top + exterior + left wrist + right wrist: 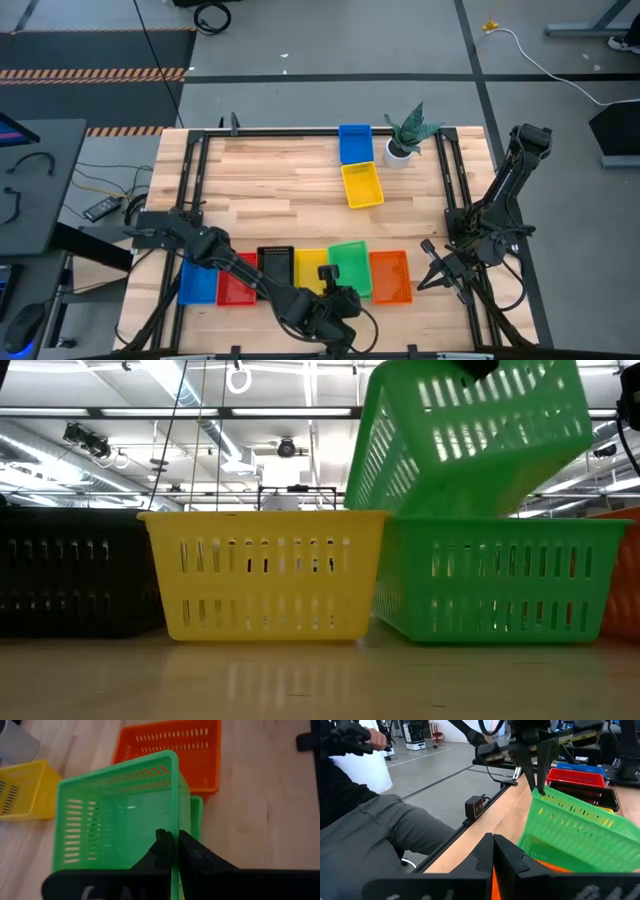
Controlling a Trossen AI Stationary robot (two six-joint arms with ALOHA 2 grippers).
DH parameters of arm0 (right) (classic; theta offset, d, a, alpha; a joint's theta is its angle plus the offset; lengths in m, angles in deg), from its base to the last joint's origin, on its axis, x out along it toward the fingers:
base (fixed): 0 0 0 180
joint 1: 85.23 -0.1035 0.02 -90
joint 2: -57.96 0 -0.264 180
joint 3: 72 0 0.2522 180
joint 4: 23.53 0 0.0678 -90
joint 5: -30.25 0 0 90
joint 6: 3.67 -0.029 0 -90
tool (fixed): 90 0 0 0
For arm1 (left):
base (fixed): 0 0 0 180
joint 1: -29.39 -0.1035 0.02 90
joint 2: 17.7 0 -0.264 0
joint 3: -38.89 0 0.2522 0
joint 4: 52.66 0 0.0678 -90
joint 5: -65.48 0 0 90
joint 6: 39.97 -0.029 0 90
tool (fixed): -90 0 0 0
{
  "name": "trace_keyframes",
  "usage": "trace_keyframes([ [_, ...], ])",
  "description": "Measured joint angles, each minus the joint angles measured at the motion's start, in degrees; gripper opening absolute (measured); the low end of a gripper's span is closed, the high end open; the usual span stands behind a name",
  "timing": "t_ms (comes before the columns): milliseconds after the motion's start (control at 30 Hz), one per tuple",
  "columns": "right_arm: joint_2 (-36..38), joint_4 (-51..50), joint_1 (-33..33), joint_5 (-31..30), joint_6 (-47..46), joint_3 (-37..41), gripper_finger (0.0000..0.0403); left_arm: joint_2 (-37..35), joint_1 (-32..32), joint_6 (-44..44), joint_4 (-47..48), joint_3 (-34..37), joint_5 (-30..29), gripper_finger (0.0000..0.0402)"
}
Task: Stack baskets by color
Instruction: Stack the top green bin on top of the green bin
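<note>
**Left gripper holding a green basket tilted over a second green basket**

The left gripper (171, 851) is clamped on the wall of a green basket (117, 815), one finger on each side of the rim. This lifted basket hangs tilted, its lower edge inside or just above the second green basket (500, 575), which sits flat on the table (290, 195). In the low view the raised basket leans to one side above the seated one.

Along the table's near edge stands a row of baskets: blue basket (197, 282), red basket (235, 283), black basket (275, 268), yellow basket (309, 271), the green pair, then an orange basket (390, 276) just beside them. Farther back, a second blue basket (355, 142) and a second yellow basket (362, 185) lie near a potted plant (408, 133).

The right gripper (437, 275) waits closed and empty near the table's right edge, beside the orange basket. A seated person (365, 825) shows beyond the table in the right wrist view.
</note>
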Motion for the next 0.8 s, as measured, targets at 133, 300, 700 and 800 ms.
trace_keyframes([
  [133,0.0,-0.1,0.0,0.0,0.0,0.0,0.0014,0.0,-0.6,0.2,-0.1,0.0,3.6,0.0017],
  [300,0.0,-0.1,0.0,0.0,0.0,0.0,0.0014,0.0,-1.8,1.7,0.0,0.0,7.3,0.0045],
  [700,0.0,-0.2,0.0,0.0,0.0,0.0,0.0014,0.0,-3.7,6.0,-0.1,0.0,7.4,0.0111],
  [800,0.0,-0.3,0.0,0.0,0.0,0.0,0.0014,0.0,-4.0,6.7,0.0,0.1,8.7,0.0133],
])
